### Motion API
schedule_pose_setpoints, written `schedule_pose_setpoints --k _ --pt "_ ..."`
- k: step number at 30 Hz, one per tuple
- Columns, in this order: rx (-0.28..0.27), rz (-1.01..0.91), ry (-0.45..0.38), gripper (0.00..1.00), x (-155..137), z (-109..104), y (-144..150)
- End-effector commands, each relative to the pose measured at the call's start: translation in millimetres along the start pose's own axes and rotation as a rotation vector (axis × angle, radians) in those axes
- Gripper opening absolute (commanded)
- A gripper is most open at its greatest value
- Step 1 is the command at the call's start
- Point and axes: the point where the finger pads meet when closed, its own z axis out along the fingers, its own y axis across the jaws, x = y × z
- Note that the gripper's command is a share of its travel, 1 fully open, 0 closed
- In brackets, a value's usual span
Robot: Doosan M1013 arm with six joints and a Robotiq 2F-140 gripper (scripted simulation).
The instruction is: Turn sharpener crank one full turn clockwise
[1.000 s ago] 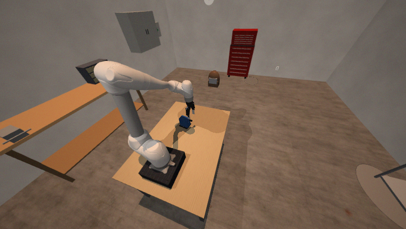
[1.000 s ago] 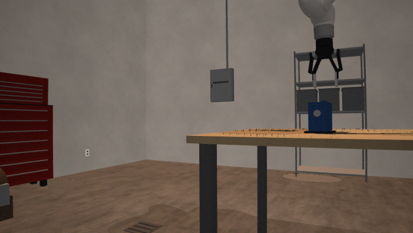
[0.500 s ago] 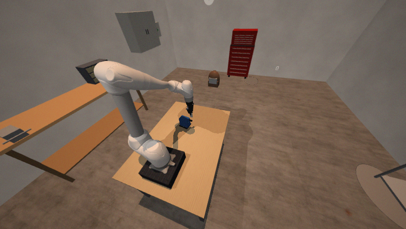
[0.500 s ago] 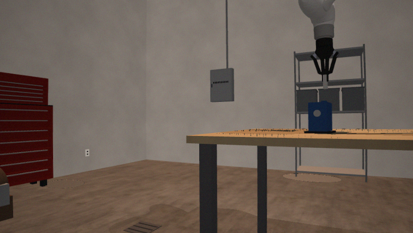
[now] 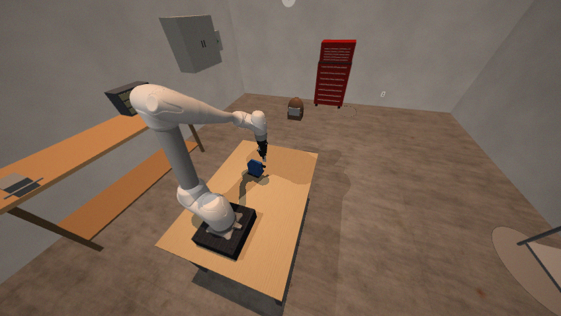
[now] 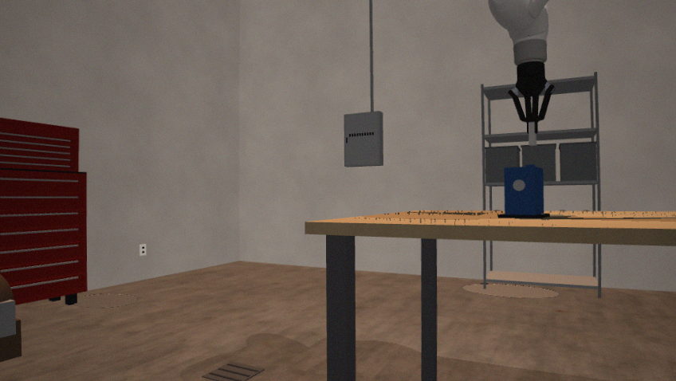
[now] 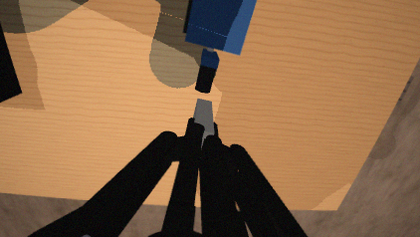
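Three grey bins (image 6: 539, 160) on the far metal shelf rack (image 6: 594, 142), contents not visible. Blue box-shaped pencil sharpener (image 6: 523, 190) upright on a thin black base, toward the far end of the light wooden table (image 6: 426, 227); black cylindrical crank knob (image 7: 205, 79) sticking out at its top. Black two-finger hand (image 7: 205, 116) above the knob, pads together, gripping nothing.

Crank (image 7: 209, 60) behind sharpener body (image 6: 523, 191)
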Motion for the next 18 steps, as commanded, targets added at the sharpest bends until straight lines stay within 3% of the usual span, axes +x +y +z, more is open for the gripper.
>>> schedule_pose_setpoints --k 1,7,8,18 --pt "0.000 0.000 0.000 0.00 0.0 -0.1 0.0" --pt "0.000 0.000 0.000 0.00 0.0 -0.1 0.0" --pt "0.000 0.000 0.000 0.32 0.0 -0.1 0.0" --pt "0.000 0.000 0.000 0.32 0.0 -0.1 0.0"
